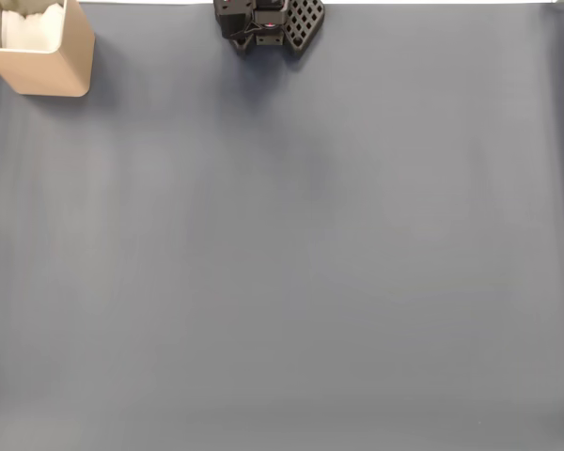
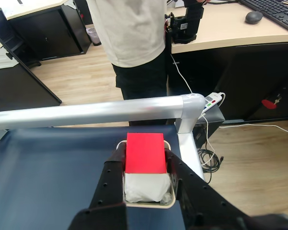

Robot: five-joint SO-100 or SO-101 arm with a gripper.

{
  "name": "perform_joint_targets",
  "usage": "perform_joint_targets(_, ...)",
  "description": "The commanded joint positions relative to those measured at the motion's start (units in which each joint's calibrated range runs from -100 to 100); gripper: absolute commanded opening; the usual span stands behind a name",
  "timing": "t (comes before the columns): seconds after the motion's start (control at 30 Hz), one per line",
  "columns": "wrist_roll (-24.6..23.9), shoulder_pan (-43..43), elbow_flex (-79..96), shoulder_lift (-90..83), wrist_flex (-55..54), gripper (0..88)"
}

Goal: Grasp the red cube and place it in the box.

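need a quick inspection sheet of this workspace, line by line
surface: dark blue-grey mat, bare across the fixed view
job's things: red cube held above the box; box sits in the mat's top left corner in the fixed view
clutter: nothing seen
grippers: claw shut on the red cube
cables: white cable running to a power strip by the metal rail
surroundings: person standing behind a metal rail, desks, keyboard, mouse

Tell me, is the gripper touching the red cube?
Touching. In the wrist view, the gripper has the red cube pressed between its two fingers, above the box.
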Motion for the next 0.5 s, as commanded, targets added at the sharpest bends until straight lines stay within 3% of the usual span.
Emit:
perform_joint_targets(0.0,0.54,-0.9,-0.16,-2.43,0.3,4.3)
perform_joint_targets(0.47,1.95,-2.18,4.41,-3.56,-0.44,4.5)
